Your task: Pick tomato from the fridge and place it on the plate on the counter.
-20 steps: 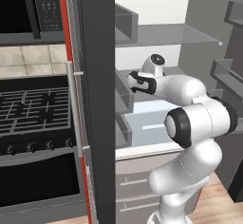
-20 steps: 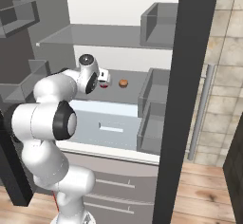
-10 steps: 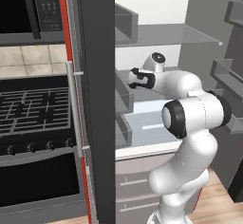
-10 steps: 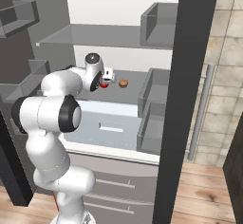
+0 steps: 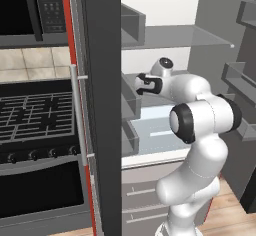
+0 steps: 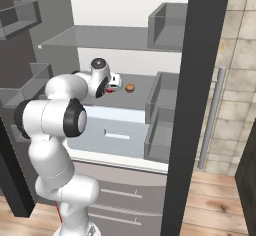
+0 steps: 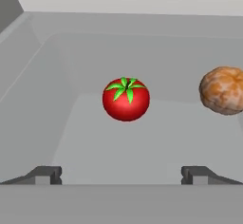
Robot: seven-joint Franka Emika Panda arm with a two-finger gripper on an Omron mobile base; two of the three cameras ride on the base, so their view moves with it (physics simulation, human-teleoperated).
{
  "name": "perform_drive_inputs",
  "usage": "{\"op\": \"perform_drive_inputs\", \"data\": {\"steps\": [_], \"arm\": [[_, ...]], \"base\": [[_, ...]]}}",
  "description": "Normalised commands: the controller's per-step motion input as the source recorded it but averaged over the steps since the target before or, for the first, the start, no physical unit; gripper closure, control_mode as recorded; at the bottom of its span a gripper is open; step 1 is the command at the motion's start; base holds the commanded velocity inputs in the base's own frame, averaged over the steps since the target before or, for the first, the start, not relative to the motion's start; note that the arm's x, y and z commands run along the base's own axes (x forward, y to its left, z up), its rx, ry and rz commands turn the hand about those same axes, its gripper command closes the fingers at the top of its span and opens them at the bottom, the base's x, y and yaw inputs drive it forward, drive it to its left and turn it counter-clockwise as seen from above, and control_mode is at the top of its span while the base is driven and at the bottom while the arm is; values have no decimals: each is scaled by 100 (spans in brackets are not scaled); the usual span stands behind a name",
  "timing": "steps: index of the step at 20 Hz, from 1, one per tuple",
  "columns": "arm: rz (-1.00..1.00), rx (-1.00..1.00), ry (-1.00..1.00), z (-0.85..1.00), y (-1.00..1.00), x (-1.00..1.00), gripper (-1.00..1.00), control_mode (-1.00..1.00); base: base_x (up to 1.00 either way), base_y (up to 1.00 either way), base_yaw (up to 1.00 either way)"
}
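The gripper (image 7: 121, 174) is reaching into the fridge (image 6: 125, 45), fingers spread wide and empty, lining up on the tomato (image 7: 126, 99); next it should be advancing, then closing.

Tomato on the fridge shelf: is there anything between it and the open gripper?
Nothing visible. In the hand view the tomato sits centred ahead of the open gripper, with bare shelf between them. The brownish-orange round item lies off to one side, apart from the tomato.
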Motion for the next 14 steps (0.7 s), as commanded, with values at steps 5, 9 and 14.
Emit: {"op": "perform_drive_inputs", "data": {"steps": [5,9,14], "arm": [[0,0,0,-6,0,7,-100,-100],[0,0,0,-1,0,13,-100,-100],[0,0,0,-1,0,14,-100,-100]], "base": [[0,0,0],[0,0,0],[0,0,0]]}}
